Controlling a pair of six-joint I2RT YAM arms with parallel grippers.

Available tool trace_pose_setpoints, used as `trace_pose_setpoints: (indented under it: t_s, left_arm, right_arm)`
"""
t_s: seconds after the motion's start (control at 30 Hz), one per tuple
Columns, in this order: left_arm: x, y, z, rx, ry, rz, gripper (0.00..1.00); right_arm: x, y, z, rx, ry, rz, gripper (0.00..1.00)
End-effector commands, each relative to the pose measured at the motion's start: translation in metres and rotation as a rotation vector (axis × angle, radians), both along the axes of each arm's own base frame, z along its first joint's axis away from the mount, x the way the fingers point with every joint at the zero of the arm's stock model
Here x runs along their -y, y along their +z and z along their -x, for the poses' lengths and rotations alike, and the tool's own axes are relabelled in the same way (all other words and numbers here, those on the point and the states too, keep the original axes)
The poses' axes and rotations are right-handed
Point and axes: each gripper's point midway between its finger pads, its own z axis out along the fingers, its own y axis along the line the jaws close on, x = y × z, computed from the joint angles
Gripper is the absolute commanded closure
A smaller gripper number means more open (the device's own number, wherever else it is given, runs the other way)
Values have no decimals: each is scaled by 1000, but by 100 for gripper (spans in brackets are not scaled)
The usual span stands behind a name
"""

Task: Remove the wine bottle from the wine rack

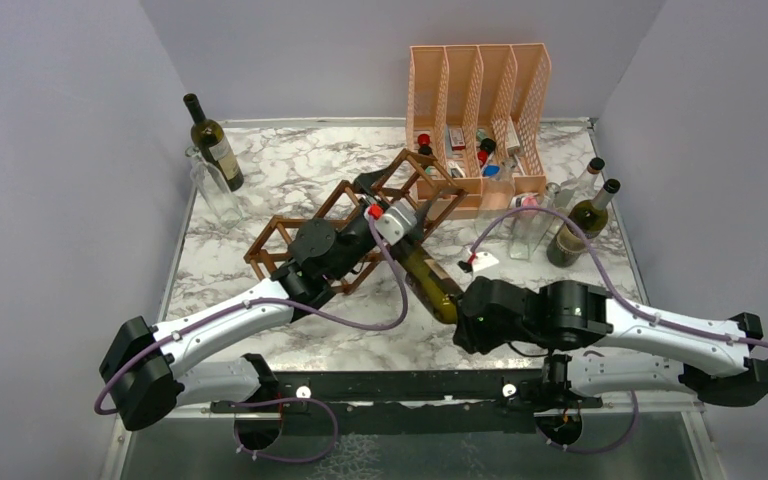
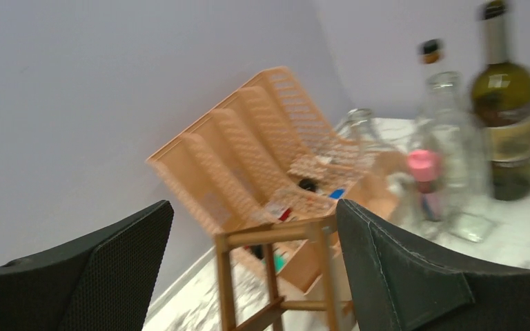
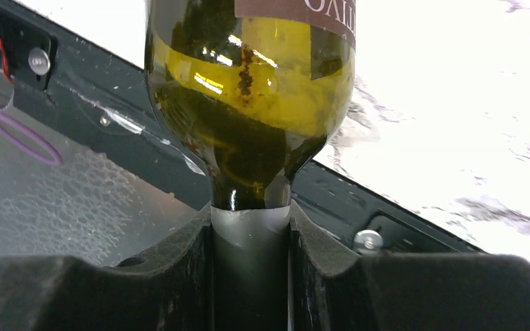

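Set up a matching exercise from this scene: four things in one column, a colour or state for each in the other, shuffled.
Things:
1. left gripper
2. right gripper
3. wine rack
4. file organiser

Colour or state:
A. peach mesh
B. shut on the wine bottle at its neck
C. open
D. brown lattice

Pairs: 1-C, 2-B, 3-D, 4-A

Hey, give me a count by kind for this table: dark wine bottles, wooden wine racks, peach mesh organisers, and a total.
Dark wine bottles: 3
Wooden wine racks: 1
Peach mesh organisers: 1
Total: 5
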Motion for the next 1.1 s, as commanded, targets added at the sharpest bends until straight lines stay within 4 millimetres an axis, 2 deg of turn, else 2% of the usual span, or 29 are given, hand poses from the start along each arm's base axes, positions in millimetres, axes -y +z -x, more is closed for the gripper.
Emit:
trace_pose_setpoints:
  t_s: [0.0,0.07,0.23,0.37,0.47,0.63,0.77,0.83,1.07]
  left_arm:
    - [55,-21,70,84,-427,-140,6]
    - [71,-38,96,113,-560,-210,4]
    - [88,-74,138,184,-741,-344,1]
    - [97,-98,166,199,-854,-454,1]
    - [108,-118,182,209,-877,-526,1]
    - [117,-145,186,214,-846,-599,1]
    - [125,-161,175,216,-755,-639,1]
    - [128,-164,167,210,-704,-641,1]
    - [132,-169,160,183,-657,-648,6]
  right_arm:
    - [37,35,-19,118,-97,66,99]
    - [46,43,-18,121,-97,70,99]
    - [70,55,-12,114,-109,62,99]
    - [74,60,-4,94,-85,10,99]
    - [69,53,2,67,-51,16,99]
    - [55,48,3,58,-19,-1,99]
    - [41,48,7,44,35,-23,99]
    - [38,44,7,35,47,-3,99]
    - [22,46,9,29,85,-23,99]
